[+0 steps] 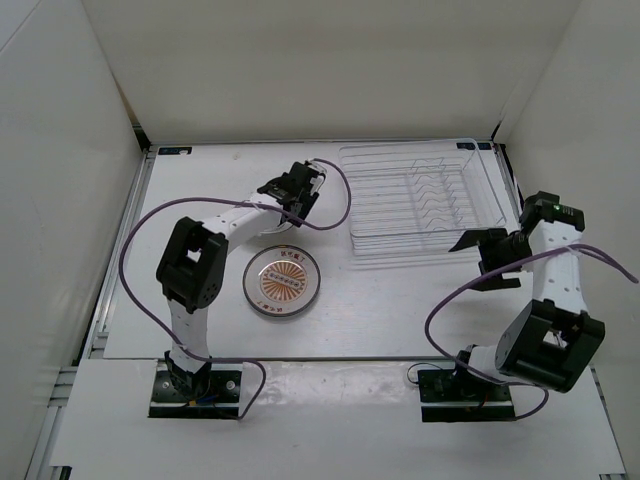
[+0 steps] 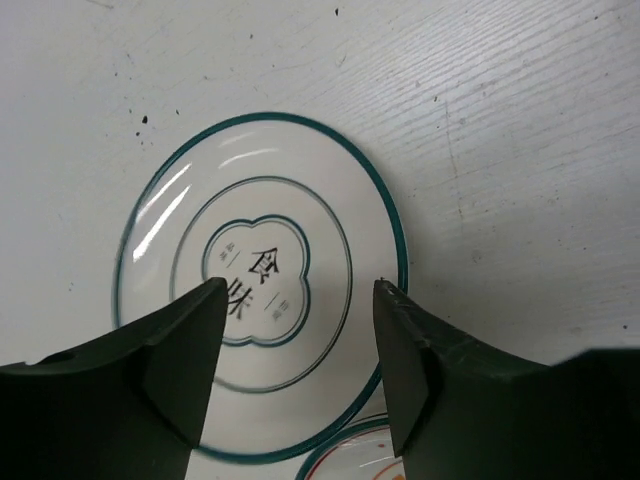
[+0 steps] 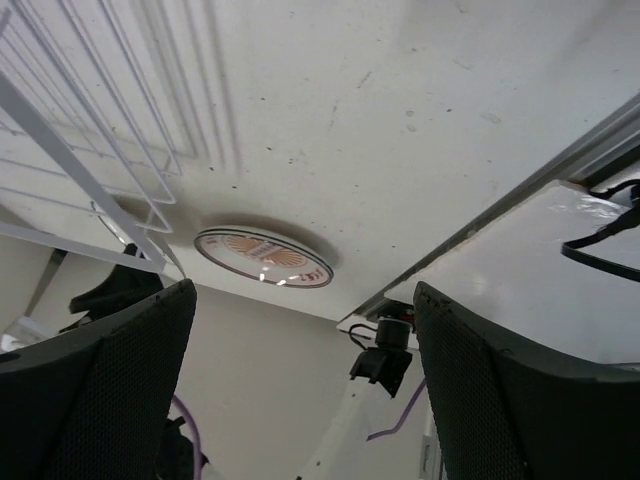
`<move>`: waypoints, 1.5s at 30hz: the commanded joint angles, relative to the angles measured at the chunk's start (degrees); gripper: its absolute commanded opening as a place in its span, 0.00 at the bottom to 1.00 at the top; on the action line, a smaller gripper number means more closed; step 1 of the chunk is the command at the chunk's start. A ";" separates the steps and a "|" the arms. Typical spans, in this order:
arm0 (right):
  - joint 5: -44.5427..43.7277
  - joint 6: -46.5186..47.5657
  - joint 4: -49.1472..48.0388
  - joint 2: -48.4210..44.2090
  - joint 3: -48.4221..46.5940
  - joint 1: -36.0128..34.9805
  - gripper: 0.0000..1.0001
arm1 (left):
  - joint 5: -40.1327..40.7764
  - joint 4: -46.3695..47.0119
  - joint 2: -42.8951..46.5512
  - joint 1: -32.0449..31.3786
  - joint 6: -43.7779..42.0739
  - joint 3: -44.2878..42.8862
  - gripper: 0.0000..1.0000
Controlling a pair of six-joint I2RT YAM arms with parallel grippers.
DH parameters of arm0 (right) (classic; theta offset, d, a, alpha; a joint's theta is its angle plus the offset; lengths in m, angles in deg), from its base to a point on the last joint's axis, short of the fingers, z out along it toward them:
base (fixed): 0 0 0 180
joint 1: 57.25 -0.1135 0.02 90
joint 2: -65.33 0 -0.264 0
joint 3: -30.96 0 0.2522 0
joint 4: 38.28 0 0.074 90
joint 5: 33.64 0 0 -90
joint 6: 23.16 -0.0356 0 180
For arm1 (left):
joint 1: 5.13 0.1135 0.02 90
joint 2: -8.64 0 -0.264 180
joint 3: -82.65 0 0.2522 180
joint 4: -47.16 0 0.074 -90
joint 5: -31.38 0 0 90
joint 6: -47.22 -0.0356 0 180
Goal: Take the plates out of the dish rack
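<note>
Teal-rimmed and with a printed centre, the white plate [image 2: 260, 200] lies flat on the table [image 1: 380, 300], about 10 o'clock from the table's middle, directly under the left gripper [image 2: 300, 290]. That gripper's jaws stand apart on either side of the plate's centre mark and grip nothing. The sunburst plate [image 1: 283, 281] lies flat too, at 6 o'clock of the white one. In the left wrist view their rims sit so near each other that it is hard to say whether they touch. The rack [image 1: 400, 190], at 1 o'clock on the table, looks bare of plates, so the unloading seems done and only the retreat remains. The right gripper [image 3: 305, 295] hangs with jaws wide and holding nothing, just off the rack's 4 o'clock corner. The main risk is on the left. If the arm pulls back low or sideways rather than straight up, a finger may catch the white plate's rim and push it into or onto the sunburst plate. The left arm's purple cable [image 1: 340, 205] loops close to the rack's 9 o'clock edge and could snag it. A careless swing on the right could knock the light rack.
</note>
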 commanded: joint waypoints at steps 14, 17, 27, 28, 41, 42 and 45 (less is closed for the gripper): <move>-3.45 3.73 0.51 -2.81 1.28 0.20 0.90 | -7.07 -7.94 4.25 5.46 14.59 -2.80 0.69; -3.27 3.20 0.07 -2.98 1.98 0.11 0.90 | -7.96 -10.14 5.12 6.86 15.56 -1.07 0.41; -3.00 11.72 -0.82 -4.13 -4.59 0.11 0.90 | -17.36 -13.48 11.01 7.83 22.06 -8.77 1.00; -3.53 11.90 -0.55 -3.78 -5.39 0.20 0.90 | -17.89 -14.88 11.71 7.75 22.76 -11.92 1.00; -10.90 21.22 2.79 -14.39 -4.53 -0.68 0.90 | -29.40 -25.62 54.93 7.92 24.01 13.86 1.00; -11.35 21.13 3.41 -15.28 -1.74 -0.77 0.90 | -29.67 -26.66 60.01 7.92 22.61 19.63 1.00; -13.73 17.01 4.12 -20.29 3.71 -0.59 0.90 | -25.11 -28.42 74.25 7.92 24.16 32.77 1.00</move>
